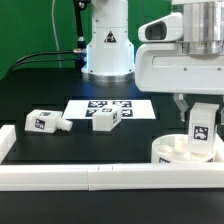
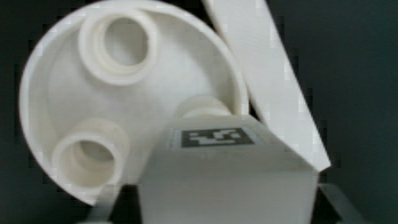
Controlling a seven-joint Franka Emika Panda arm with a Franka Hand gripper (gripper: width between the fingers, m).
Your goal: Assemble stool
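Fingers (image 1: 181, 104): clamped on held leg (image 1: 200, 128), which is carried upright.
Seat (image 1: 172, 150): set against front rail (image 1: 100, 172), exterior view's right, beneath held leg.
Second leg (image 1: 45, 122): laid near exterior view's left edge.
Third leg (image 1: 107, 118): laid just in front of marker board (image 1: 140, 108).
Open room: bare worktop (image 1: 150, 128) seen between marker board and seat.

Bright even light; the close seat (image 2: 63, 100) looks blurred.
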